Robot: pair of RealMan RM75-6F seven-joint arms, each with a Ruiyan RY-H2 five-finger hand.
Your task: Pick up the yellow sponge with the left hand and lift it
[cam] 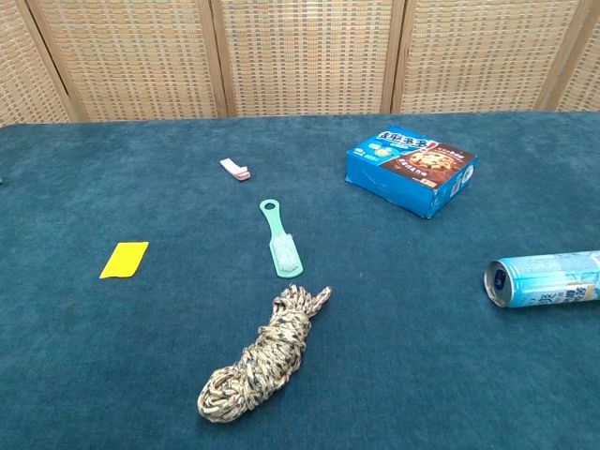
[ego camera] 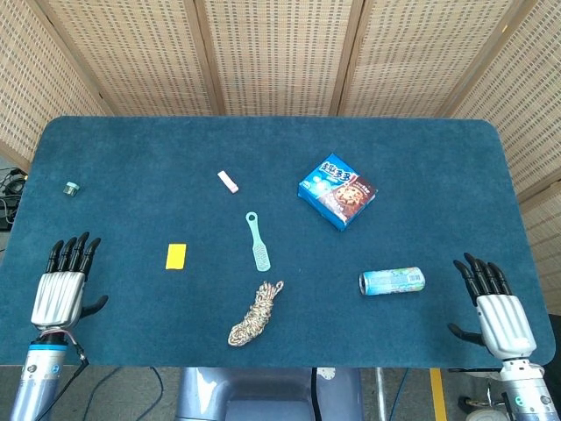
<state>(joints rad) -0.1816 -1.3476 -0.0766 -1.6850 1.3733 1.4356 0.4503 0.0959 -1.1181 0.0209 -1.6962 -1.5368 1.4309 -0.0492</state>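
Our left hand (ego camera: 61,285) hovers above the table's (ego camera: 131,149) near-left edge, fingers apart and empty, well apart from the sponge (ego camera: 176,256). We see that yellow sponge lying untouched left of the green brush (ego camera: 259,242). Reach, grasp and lift all remain, we judge. Our right hand (ego camera: 496,307) hovers spread and empty too, near the can (ego camera: 392,281).

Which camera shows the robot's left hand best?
The head view: the left hand shows whole there, open, at the table's near left edge, apart from the sponge. The chest view shows the sponge but no hand at all.
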